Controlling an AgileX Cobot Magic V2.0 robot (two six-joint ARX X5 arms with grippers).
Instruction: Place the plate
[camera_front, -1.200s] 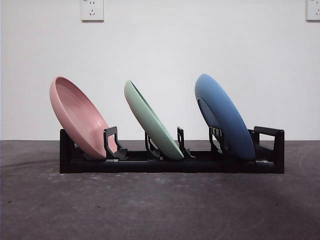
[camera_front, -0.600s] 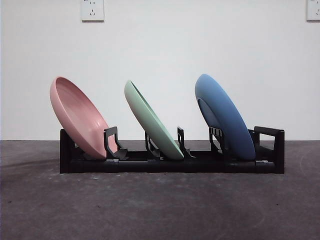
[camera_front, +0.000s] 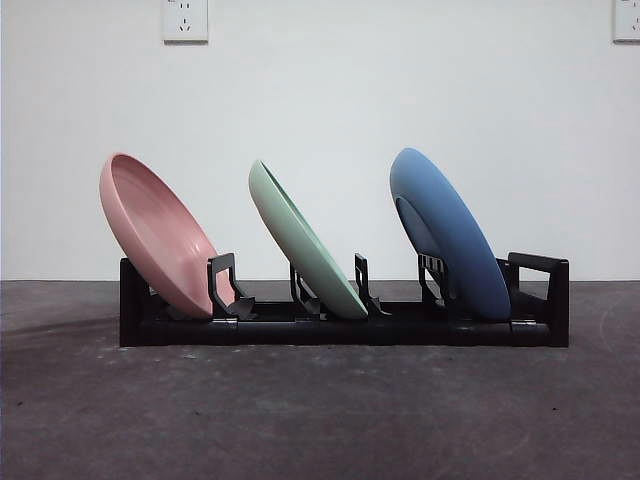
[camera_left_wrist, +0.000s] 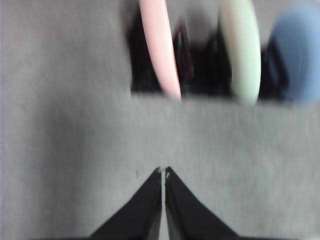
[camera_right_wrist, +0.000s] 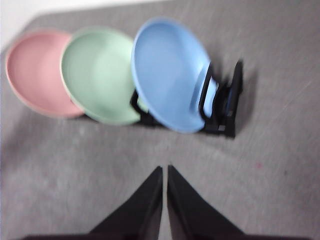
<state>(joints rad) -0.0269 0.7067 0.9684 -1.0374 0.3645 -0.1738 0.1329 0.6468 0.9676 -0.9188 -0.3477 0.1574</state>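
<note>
Pink plate (camera_front: 160, 238), green plate (camera_front: 305, 243), blue plate (camera_front: 448, 232) lean in black rack (camera_front: 340, 325).

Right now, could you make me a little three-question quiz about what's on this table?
1. True or false: the green plate stands between the pink plate and the blue plate.
2. How many plates stand in the black rack?
3. The left claw is: A) shut on a plate, B) shut and empty, C) wide open.

Key: 1 true; 2 three; 3 B.
</note>
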